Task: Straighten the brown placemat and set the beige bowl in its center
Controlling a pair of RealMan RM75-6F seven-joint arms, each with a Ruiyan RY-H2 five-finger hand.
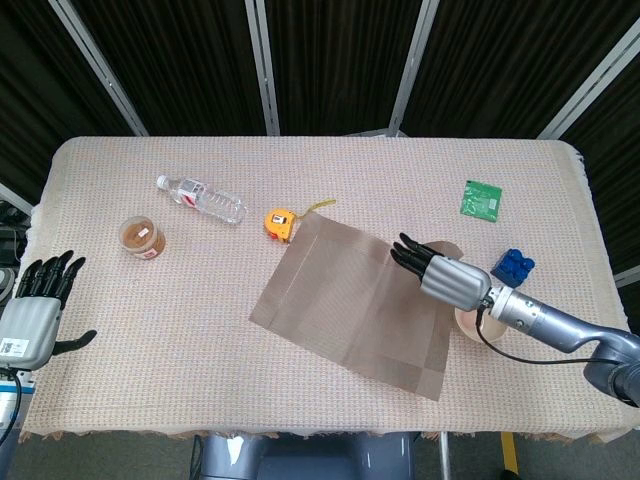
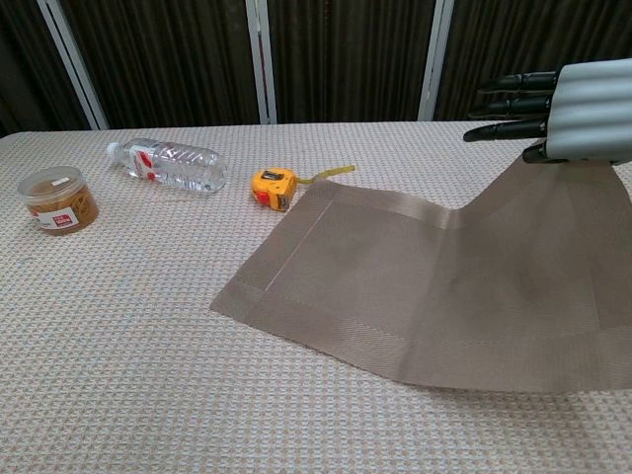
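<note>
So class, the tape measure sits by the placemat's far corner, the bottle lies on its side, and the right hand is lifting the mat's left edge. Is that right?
Not quite. The right hand lifts the placemat's right edge, not its left; the chest view shows that side raised. The tape measure is by the far corner, and the bottle lies on its side.

I can't read any text. Clear plastic water bottle (image 2: pixel 170 164) has a red-white label, round clear-lidded jar (image 2: pixel 60 200) a red-white sticker; lettering on both is too small.
</note>
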